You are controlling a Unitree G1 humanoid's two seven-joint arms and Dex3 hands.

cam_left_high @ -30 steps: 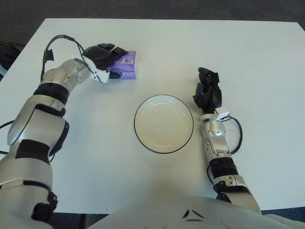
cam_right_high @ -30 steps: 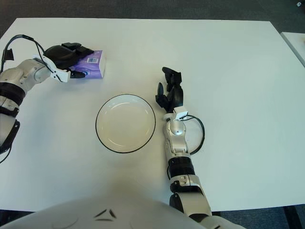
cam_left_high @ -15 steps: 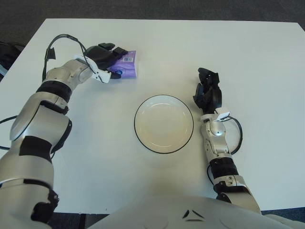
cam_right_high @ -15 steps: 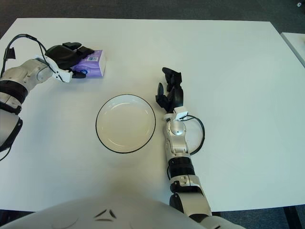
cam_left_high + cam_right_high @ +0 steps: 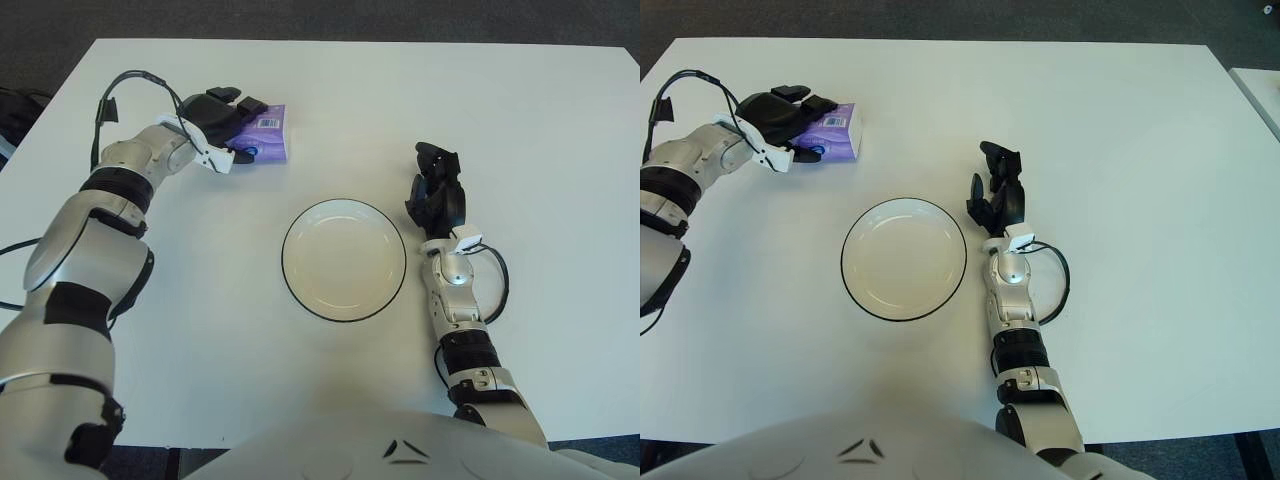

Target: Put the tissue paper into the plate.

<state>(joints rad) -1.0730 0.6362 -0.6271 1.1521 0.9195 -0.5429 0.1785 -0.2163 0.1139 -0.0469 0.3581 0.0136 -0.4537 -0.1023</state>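
Observation:
A purple tissue packet (image 5: 268, 136) lies at the far left of the white table. My left hand (image 5: 226, 124) rests over its left part, fingers across the top and thumb at its near edge, gripping it just at the table surface. A white plate with a dark rim (image 5: 284, 262) sits empty at the table's middle, nearer to me and to the right of the packet. My right hand (image 5: 436, 192) is parked on the table just right of the plate, fingers curled and holding nothing.
The white table (image 5: 540, 130) stretches wide to the right and far side. Its left edge (image 5: 40, 120) is close to my left arm, with dark floor beyond. A black cable (image 5: 135, 78) loops over my left wrist.
My left hand has shifted slightly toward the far side, and the tissue packet has moved a little with it. The right hand and the plate have not moved.

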